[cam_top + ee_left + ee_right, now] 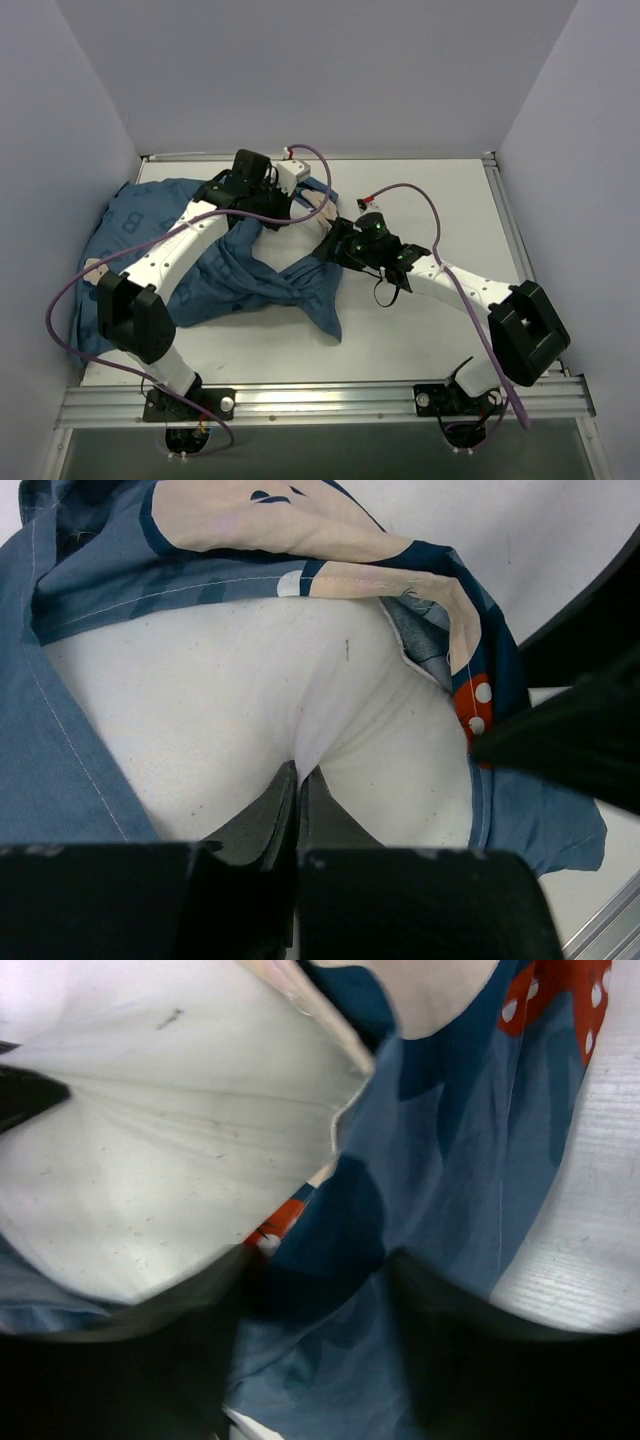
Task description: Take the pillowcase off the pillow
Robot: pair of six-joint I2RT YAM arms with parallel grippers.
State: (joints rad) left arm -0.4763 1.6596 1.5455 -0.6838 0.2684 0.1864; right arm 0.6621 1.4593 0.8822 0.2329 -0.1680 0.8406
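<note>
**Table** (440, 200): white, walled on three sides; both arms are bolted at the near edge.

**Pillowcase** (250, 280): blue printed fabric covering the left half of the table.
- It is heaped against the left wall.
- Twisted folds are drawn rightward to a point near the table's centre, and a loose corner trails toward the near edge.
- The left wrist view shows its opening (60, 740) peeled back, with a peach cartoon face and a red polka-dot bow (470, 705) along the rim.
- The right wrist view shows the blue cloth (450, 1160) hanging in folds, with the bow (560, 1000) at the upper right.

**Pillow** (230, 700): plain white.
- It is bare at the mouth of the case and lies partly inside it.
- The right wrist view shows it (150, 1160) on the left, bordered by the blue rim.
- It cannot be made out from above.

**Left gripper** (290, 210): reaches over the case toward the far centre. Its fingers (262, 820) are clenched together on a puckered fold of the pillow (298, 780).

**Right gripper** (335, 245): just right of the left one, at the tip of the twisted folds. Its fingers (470, 1350) are blurred and straddle a bunch of blue cloth (315, 1300), closing on the pillowcase.

**Cables** (60, 300): purple, looped along both arms.
</note>
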